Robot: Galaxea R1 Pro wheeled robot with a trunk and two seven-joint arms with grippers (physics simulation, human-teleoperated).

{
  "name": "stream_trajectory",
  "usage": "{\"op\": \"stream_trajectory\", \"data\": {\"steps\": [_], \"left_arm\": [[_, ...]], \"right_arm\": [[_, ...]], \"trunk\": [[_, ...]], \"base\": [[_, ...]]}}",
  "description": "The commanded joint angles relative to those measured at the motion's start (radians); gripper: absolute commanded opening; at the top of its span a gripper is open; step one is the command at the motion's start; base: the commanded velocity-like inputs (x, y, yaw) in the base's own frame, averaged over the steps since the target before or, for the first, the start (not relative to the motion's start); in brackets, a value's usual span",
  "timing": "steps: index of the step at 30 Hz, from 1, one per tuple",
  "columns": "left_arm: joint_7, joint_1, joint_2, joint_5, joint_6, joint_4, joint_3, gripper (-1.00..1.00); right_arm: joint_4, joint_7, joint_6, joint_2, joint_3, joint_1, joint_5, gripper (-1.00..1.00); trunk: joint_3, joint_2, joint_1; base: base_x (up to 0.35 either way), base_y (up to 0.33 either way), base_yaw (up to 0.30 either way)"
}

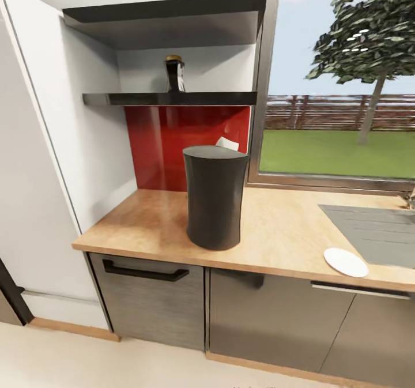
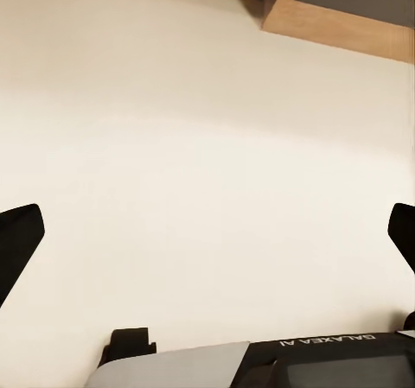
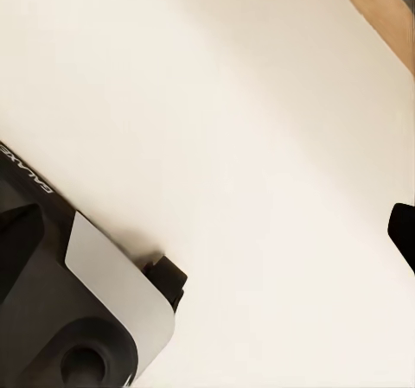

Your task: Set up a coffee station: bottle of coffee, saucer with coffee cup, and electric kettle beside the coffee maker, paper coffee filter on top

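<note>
The dark-grey coffee maker (image 1: 214, 198) stands on the kitchen countertop (image 1: 276, 232). A white corner of the paper coffee filter (image 1: 226, 143) peeks out behind its top. Above it, the bottle of coffee (image 1: 174, 75), dark with a golden lid, stands on the kitchen shelf (image 1: 170, 98). The white saucer (image 1: 345, 262) lies near the counter's front edge, to the right. The coffee cup and the electric kettle are out of view. My left gripper (image 2: 207, 241) hangs open over the pale floor, and so does my right gripper (image 3: 207, 232).
A grey sink (image 1: 374, 232) is set into the counter at the right, under a window (image 1: 340, 88). A white wall panel (image 1: 52, 146) bounds the counter on the left. Dark cabinet fronts (image 1: 150, 304) sit below. My base (image 3: 60, 319) shows over the floor.
</note>
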Motion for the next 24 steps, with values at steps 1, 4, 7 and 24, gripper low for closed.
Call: {"op": "stream_trajectory", "data": {"steps": [1, 4, 7, 24], "left_arm": [[-0.01, 0.0, -0.001, 0.004, 0.001, -0.001, 0.006, 1.0], [-0.01, 0.0, -0.001, 0.004, 0.001, -0.001, 0.006, 1.0], [-0.009, 0.0, -0.001, 0.004, 0.001, -0.001, 0.006, 1.0], [-0.008, 0.0, -0.001, 0.004, 0.002, -0.001, 0.006, 1.0]], "right_arm": [[0.004, 0.006, -0.006, 0.001, 0.008, -0.001, -0.011, 1.0], [0.004, 0.006, -0.006, 0.001, 0.008, -0.001, -0.011, 1.0], [0.004, 0.006, -0.006, 0.001, 0.008, -0.001, -0.011, 1.0], [0.004, 0.006, -0.006, 0.002, 0.009, -0.001, -0.01, 1.0]], "trunk": [[-0.001, -0.001, 0.0], [-0.001, -0.001, 0.0], [-0.001, -0.001, 0.0], [-0.001, -0.001, 0.0]], "base": [[0.0, 0.001, -0.28], [0.0, 0.0, -0.28], [0.0, 0.075, -0.267], [0.0, 0.276, -0.067]]}}
